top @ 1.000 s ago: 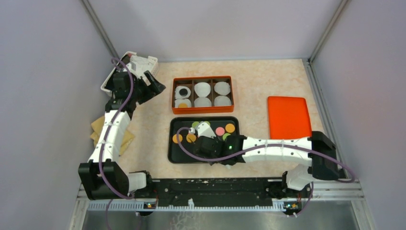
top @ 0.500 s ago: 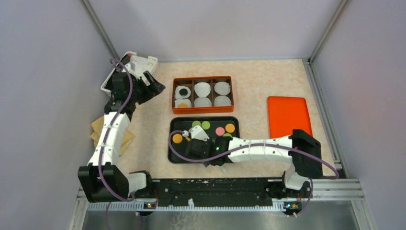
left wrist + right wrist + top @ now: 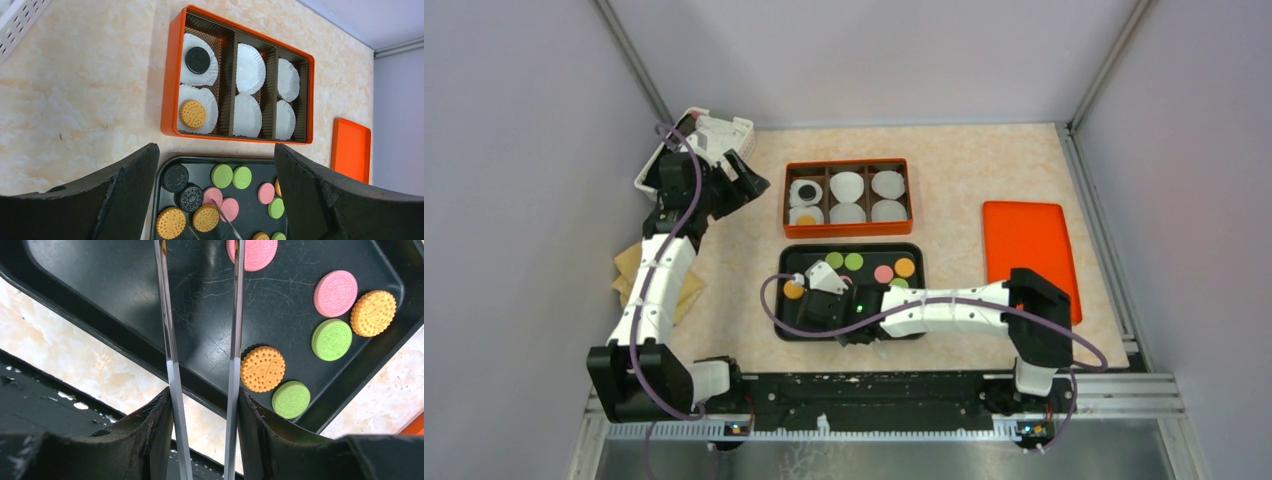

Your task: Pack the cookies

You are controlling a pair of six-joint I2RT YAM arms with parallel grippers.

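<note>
The cookies lie loose on the black tray (image 3: 919, 250): black ones (image 3: 175, 177), orange ones (image 3: 170, 222), pink (image 3: 229, 209) and green (image 3: 221, 175). The orange box (image 3: 848, 163) holds white liners; one carries a black cookie (image 3: 198, 60), another an orange cookie (image 3: 192, 114). My right gripper (image 3: 202, 400) is shut on metal tongs (image 3: 236, 315). It hovers over the tray's left part (image 3: 822, 300), and the tong tips (image 3: 215, 202) are astride an orange cookie, beside a pink one. My left gripper (image 3: 216, 150) hangs open and high, left of the box (image 3: 749, 178).
An orange lid (image 3: 1029, 255) lies right of the tray. A white basket (image 3: 714, 130) sits in the back left corner. Brown paper (image 3: 629, 275) lies under the left arm. Grey walls enclose the table on three sides.
My right arm has moved a little left over the tray with the tongs. The left arm has not moved.
</note>
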